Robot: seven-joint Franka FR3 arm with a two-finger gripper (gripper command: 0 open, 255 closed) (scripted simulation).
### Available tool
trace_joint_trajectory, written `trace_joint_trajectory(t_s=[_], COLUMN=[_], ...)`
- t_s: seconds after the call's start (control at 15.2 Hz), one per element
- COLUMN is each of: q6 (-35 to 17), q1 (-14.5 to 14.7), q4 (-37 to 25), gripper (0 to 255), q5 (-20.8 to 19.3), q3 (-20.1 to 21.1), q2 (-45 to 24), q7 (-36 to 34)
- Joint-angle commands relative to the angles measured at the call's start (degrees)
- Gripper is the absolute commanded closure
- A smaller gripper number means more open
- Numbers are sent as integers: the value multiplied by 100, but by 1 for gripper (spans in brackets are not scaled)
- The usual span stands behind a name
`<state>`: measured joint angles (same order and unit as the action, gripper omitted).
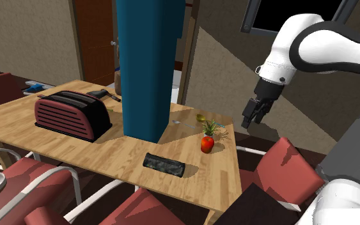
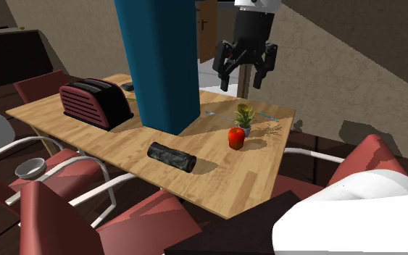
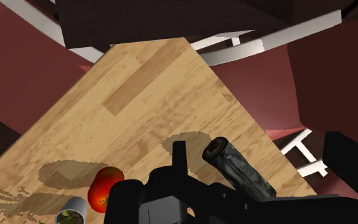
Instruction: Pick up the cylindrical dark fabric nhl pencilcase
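The gripper hangs high in the air, over the table's edge. Its 2 black fingers point down and stand wide apart, with nothing between them. They look ready to fit around something.

The pencil case is a dark tube. It lies flat on its side on the wooden table, far below the jaws and well away from them. It is close to the table edge where the red chairs stand. It rests on its long side, so it sits there without rolling.

A red apple and a little potted plant sit just beside each other. They are roughly between the jaws and the pencil case. I think the gripper stays high so it can go over these 2 things without knocking them.

A dark red toaster and a tall blue column stand farther from the jaws than the case does. They should not get in the way.

In the wrist view the pencil case lies a little ahead of the jaws, and the apple is off to one side. The pick-up has not started. I think the gripper must first go over the case, then go down with 1 finger on each long side.
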<state>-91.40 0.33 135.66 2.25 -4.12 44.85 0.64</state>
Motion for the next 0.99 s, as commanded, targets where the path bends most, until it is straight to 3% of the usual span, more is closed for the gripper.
trace_joint_trajectory(t_s=[0.0,0.92], q6=[0,-2380], q1=[0,543], q4=[0,12], gripper=[0,0], q5=[0,-181], q3=[0,87], q2=[0,-2538], q7=[0,1075])
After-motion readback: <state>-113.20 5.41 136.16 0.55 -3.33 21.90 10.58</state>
